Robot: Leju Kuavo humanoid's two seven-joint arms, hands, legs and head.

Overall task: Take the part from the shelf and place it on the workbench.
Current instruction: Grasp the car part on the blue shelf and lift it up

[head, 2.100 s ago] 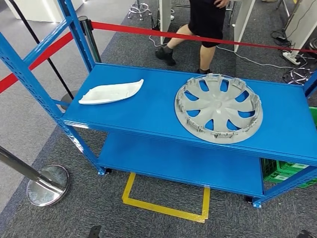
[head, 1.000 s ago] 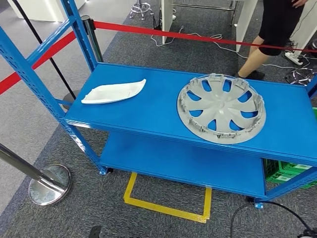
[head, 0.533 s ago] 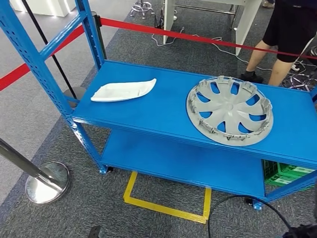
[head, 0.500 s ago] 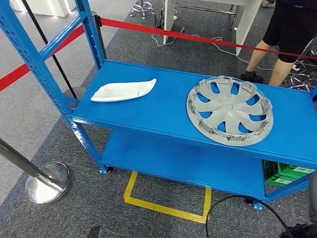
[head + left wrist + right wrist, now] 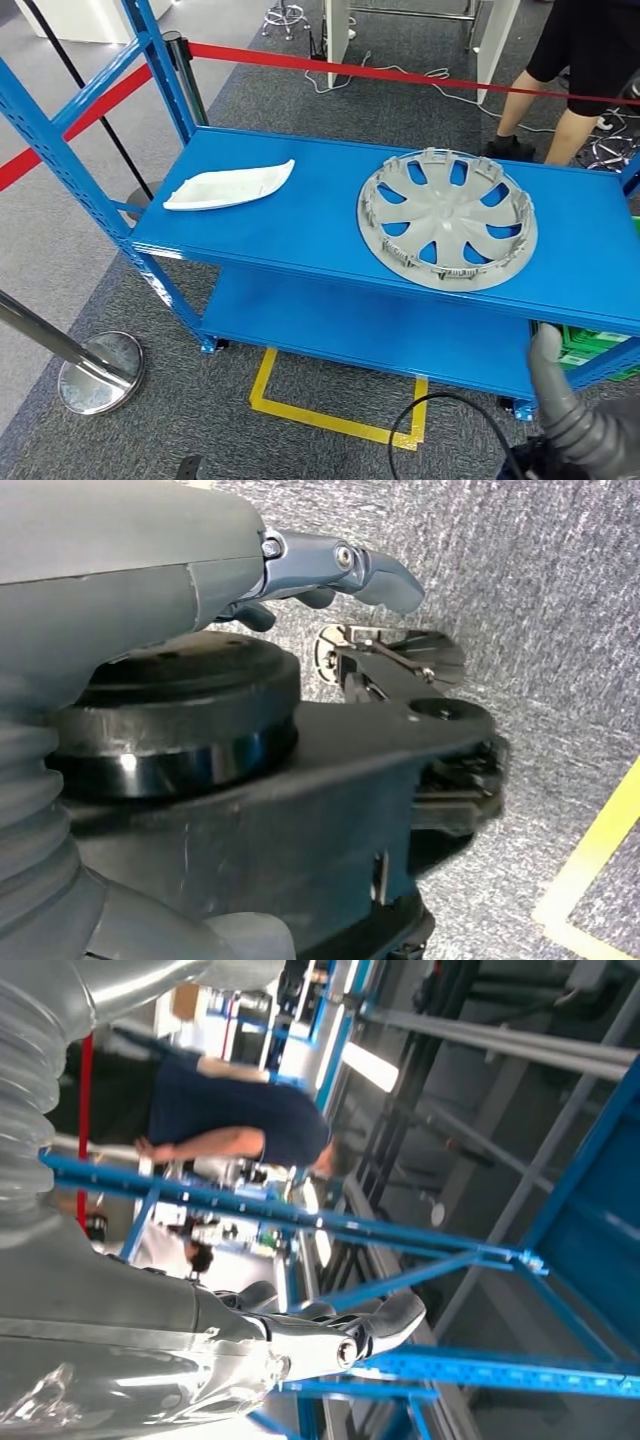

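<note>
Hubcap (image 5: 447, 218) lies on shelf (image 5: 317, 215), well beyond right robot hand (image 5: 545, 375) (grasping nothing).

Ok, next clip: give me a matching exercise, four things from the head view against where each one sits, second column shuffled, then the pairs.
Things:
1. grey wheel cover
2. white curved part
3. yellow floor marking
4. green crate

Places:
A. on the carpet in front of the shelf
B. left side of the top shelf
C. behind the shelf's lower right corner
D. right side of the top shelf

Pairs: 1-D, 2-B, 3-A, 4-C
</note>
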